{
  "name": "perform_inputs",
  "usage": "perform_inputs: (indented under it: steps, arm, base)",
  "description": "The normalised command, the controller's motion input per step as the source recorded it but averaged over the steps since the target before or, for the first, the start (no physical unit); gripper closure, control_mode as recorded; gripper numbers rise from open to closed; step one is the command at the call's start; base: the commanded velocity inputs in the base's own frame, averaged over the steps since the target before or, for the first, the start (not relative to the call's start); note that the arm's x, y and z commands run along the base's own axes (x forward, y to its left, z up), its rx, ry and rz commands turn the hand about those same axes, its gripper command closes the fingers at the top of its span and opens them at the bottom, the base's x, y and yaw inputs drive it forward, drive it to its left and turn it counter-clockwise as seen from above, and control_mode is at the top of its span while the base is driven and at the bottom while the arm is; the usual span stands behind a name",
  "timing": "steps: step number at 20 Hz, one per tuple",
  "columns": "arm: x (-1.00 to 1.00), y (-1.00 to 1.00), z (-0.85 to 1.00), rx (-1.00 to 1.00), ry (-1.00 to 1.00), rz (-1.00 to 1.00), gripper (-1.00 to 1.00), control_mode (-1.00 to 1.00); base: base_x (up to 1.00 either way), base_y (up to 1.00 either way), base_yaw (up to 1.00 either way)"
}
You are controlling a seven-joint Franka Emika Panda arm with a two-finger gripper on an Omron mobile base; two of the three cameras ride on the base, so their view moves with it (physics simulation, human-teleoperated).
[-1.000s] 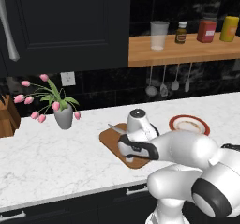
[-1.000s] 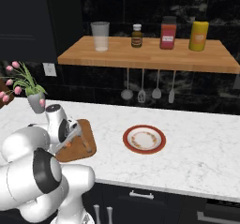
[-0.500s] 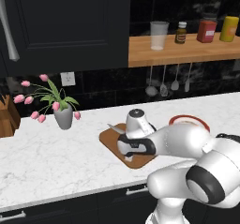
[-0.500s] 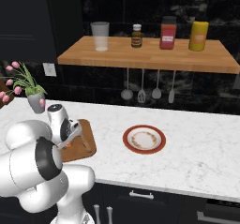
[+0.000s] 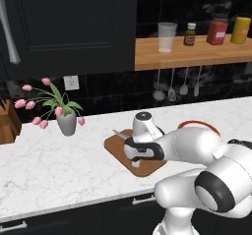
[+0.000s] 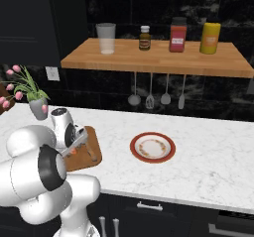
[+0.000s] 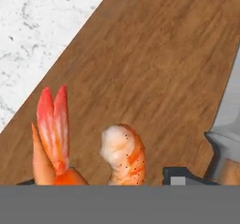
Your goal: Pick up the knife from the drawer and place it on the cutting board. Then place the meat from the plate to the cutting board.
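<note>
While the arm reaches low over the counter (image 5: 59,165), its jaws (image 7: 112,183) sit right above the board (image 7: 154,63), and the shrimp (image 7: 124,155) lies on the wood between the fingertips (image 7: 183,176). One dark tip shows just right of the shrimp, with a gap between them; the other tip is hidden, so whether the jaws are spread clear or touching the meat cannot be told. Its orange tail fins stand up on the left of the hand view. A grey knife (image 7: 227,124) blade lies along the right edge, also on the board.

From the left base view, the board (image 5: 118,148) rests on the white marble counter, the hand covering its middle, and the knife (image 5: 119,133) tip pokes out at the board's far left. To the right, on the counter apart from the board, sits the plate (image 6: 153,147). Farther left stands a vase of pink tulips (image 5: 56,111). Beyond, steel utensils (image 6: 158,94) hang under a wooden shelf (image 6: 158,60) carrying a cup (image 6: 105,37) and three jars (image 6: 178,35).
</note>
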Motion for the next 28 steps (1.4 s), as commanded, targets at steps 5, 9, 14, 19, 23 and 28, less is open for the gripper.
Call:
perform_inputs:
  steps: [5,9,14,19,23,28]
  arm:
    - [-0.33,0.00,0.31,0.00,-0.02,0.00,-1.00,-1.00]
    - [-0.30,-0.01,0.52,0.00,-0.03,0.00,-1.00,-1.00]
    - [-0.36,0.00,0.82,0.00,-0.02,0.00,-1.00,-1.00]
    - [-0.33,-0.06,0.81,0.00,-0.04,0.00,-1.00,-1.00]
    - [-0.42,-0.20,0.82,0.02,-0.04,0.00,-1.00,-1.00]
    - [-0.48,-0.22,0.79,0.09,-0.06,0.00,-1.00,-1.00]
  base:
    - [0.00,0.00,0.00]
    - [0.00,0.00,0.00]
    - [0.00,0.00,0.00]
    - [0.00,0.00,0.00]
    - [0.00,0.00,0.00]
    - [0.00,0.00,0.00]
